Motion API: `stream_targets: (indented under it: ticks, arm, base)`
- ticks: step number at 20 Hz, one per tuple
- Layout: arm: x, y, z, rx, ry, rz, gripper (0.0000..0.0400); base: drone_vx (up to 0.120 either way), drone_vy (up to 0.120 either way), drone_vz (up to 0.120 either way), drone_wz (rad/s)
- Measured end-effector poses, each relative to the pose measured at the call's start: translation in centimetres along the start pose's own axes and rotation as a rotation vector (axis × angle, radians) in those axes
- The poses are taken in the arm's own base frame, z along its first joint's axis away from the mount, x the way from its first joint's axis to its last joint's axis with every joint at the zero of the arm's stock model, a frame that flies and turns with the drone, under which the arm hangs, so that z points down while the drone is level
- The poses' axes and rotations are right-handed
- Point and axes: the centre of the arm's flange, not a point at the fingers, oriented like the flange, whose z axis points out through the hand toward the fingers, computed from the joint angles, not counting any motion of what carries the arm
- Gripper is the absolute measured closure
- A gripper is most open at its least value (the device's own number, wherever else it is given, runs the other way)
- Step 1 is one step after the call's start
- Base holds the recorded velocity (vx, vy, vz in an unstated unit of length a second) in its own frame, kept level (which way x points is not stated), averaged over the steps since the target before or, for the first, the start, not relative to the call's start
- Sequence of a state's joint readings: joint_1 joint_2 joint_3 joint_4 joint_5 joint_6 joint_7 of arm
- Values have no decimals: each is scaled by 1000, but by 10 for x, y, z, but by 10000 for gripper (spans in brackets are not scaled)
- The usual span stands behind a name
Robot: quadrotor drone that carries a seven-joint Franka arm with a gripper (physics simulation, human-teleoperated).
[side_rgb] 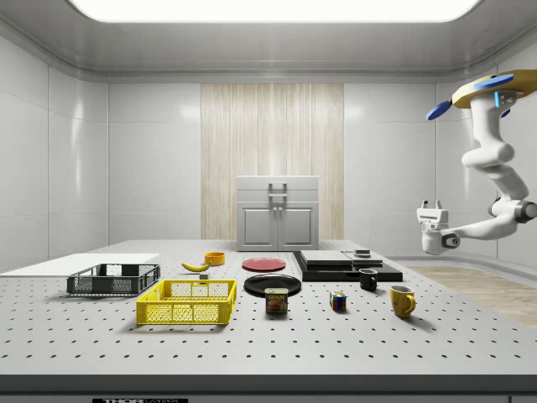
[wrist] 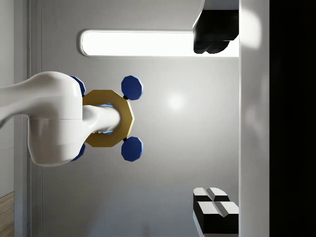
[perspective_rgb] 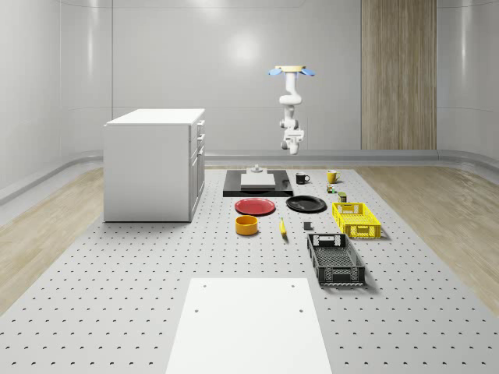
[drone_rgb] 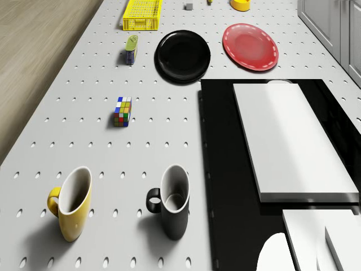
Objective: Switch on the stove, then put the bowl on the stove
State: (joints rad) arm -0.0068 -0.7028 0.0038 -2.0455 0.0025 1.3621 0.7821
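A flat, gold-tan octagonal drone body (wrist: 106, 118) is being shown, edged with round blue rotor discs (wrist: 132, 87). A glossy white arm (perspective_rgb: 289, 100) built of rounded, bulging segments is being carried beneath it. A dark ring at a joint (side_rgb: 526, 210) is being seen in the side view. The arm is being ended by a white claw (side_rgb: 431, 204) with a blocky white housing and small dark details. White fingers (wrist: 216, 195) with black undersides are being shown in the wrist view.
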Motion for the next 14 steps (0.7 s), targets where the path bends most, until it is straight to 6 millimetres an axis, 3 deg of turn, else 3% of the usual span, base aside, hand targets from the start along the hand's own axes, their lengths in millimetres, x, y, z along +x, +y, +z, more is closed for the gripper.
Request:
stream_targets:
  ticks: [14]
  arm:
    - [-1, 0, -2, 7, 9, 0, 0]
  base:
    - [0, -120, 0, 0]
